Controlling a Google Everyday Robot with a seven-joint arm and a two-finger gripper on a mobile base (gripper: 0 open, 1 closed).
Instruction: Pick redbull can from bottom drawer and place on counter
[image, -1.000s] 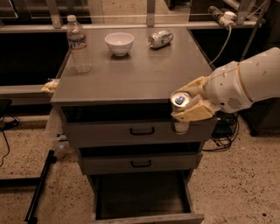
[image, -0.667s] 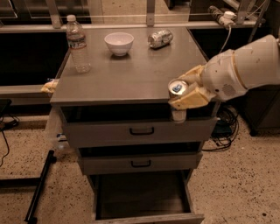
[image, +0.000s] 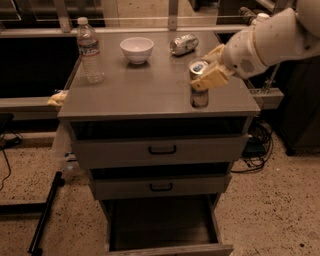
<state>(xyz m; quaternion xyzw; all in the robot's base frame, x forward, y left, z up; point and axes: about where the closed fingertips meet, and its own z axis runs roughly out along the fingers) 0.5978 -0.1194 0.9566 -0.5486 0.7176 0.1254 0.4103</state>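
Note:
My gripper (image: 206, 75) is shut on the redbull can (image: 199, 67), a slim can with a shiny silver top. It holds the can upright just above the counter (image: 140, 87), near the counter's right front part; the can's lower part shows below the fingers. The white arm reaches in from the upper right. The bottom drawer (image: 162, 227) stands pulled open below, with a dark interior and nothing showing inside.
On the counter stand a water bottle (image: 90, 50) at the back left, a white bowl (image: 136, 49) at the back middle and a dented silver can (image: 183, 43) lying at the back right. Two shallower drawers (image: 161, 149) with black handles are slightly open. Cables lie on the floor at right.
The gripper has carried the can up and back from beside the counter's right front corner to over the counter top.

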